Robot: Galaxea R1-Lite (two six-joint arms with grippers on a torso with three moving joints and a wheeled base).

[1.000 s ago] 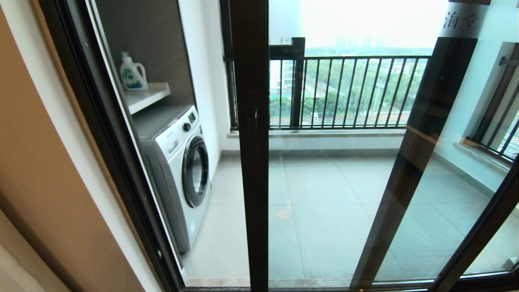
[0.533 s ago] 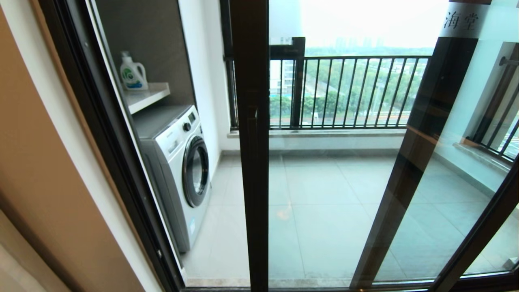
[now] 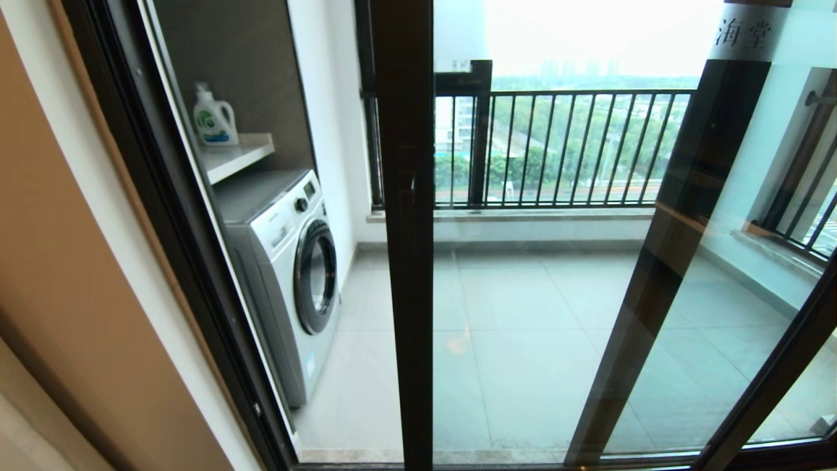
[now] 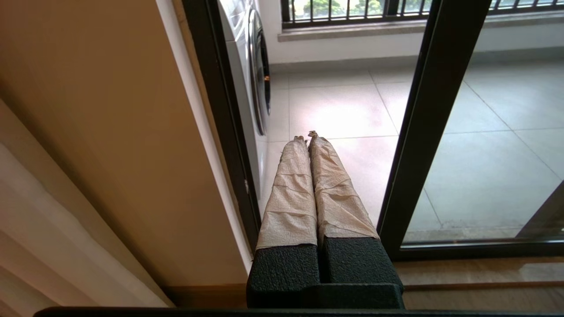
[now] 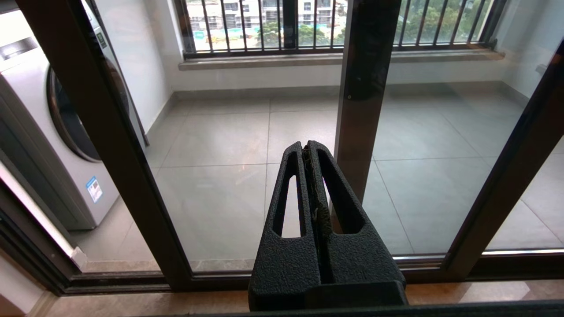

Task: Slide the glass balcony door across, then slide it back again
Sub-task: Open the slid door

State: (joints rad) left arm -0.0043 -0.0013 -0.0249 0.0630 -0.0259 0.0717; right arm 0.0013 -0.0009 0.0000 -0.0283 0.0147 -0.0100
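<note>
Glass balcony door [image 3: 536, 314] stands in its track straight ahead. Its leading dark stile [image 3: 407, 261] with the bar handle [image 3: 407, 216] sits near the middle of the head view. To the left of that stile there appears to be an open gap through to the balcony; whether the gap is truly unglazed cannot be told for certain. A second dark stile [image 3: 673, 261] leans across the right side behind the glass, with a frosted strip of Chinese characters [image 3: 742, 33] at its top.

Left gripper [image 4: 307, 137]: taped jaws pressed together, grasping nothing, held low before the gap between the outer frame [image 4: 220, 123] and the door stile. Right gripper [image 5: 307, 147]: jaws clenched together, empty, hanging in front of the glass. Neither touches the door.

Washing machine [image 3: 288, 268] and detergent bottle [image 3: 212, 118] stand on the balcony's left.

Judgement: no slide under way; which of the two slides is due cannot be told. Next move calls for one gripper to reach the stile or handle and push sideways along the track.
</note>
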